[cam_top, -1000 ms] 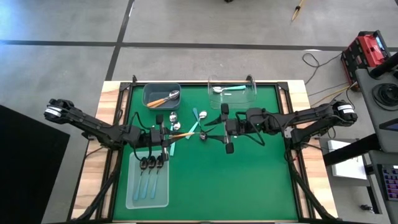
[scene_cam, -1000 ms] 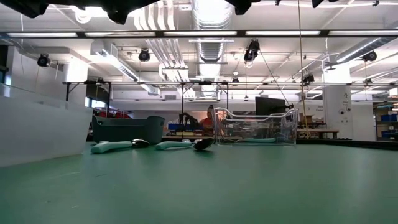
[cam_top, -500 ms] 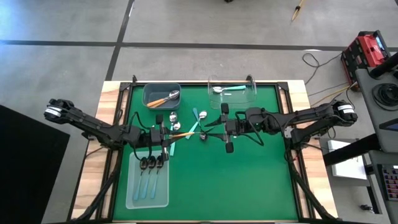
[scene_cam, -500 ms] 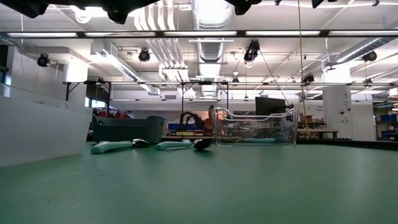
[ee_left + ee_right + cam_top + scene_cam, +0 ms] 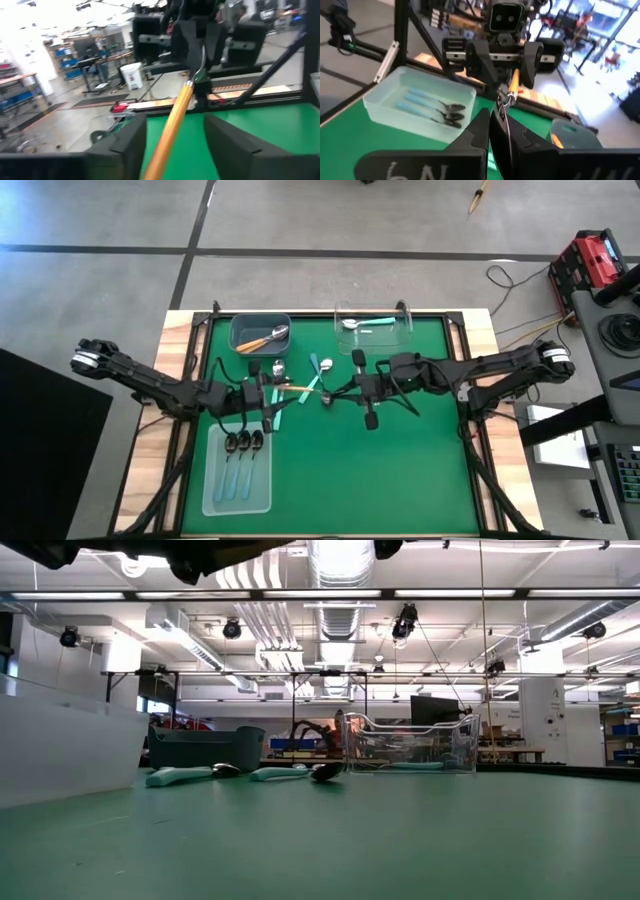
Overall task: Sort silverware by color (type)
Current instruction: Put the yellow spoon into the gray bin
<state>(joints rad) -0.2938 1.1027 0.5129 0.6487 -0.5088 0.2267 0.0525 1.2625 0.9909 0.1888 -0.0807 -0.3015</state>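
Observation:
An orange-handled spoon (image 5: 300, 388) hangs above the green mat between my two grippers, its handle pointing toward the table's left. My right gripper (image 5: 335, 390) is shut on its silver end. My left gripper (image 5: 175, 131) is open. Its fingers stand on either side of the orange handle (image 5: 172, 125) with green mat showing on both sides of it. Other spoons lie loose on the mat: a teal-handled one (image 5: 318, 366) and silver bowls (image 5: 279, 368). My right gripper pinches the spoon's silver end between its two shut fingers, and the neck (image 5: 503, 100) sticks out just past them. The fingers come level from the table's right and lie along the spoon. The spoon is clear of the mat, its orange handle (image 5: 514, 80) reaching toward the left gripper.
A grey bin (image 5: 262, 332) with orange-handled spoons stands at the far left. A clear bin (image 5: 375, 327) with a teal-handled spoon stands at the far middle. A clear tray (image 5: 238, 480) with blue-handled dark spoons lies near left. The mat's near right is bare green.
My right gripper has shut on the spoon's silver end. My left gripper has opened and let go of the orange handle. The spoon has stayed clear of the mat, and its handle now lies more level between the two grippers.

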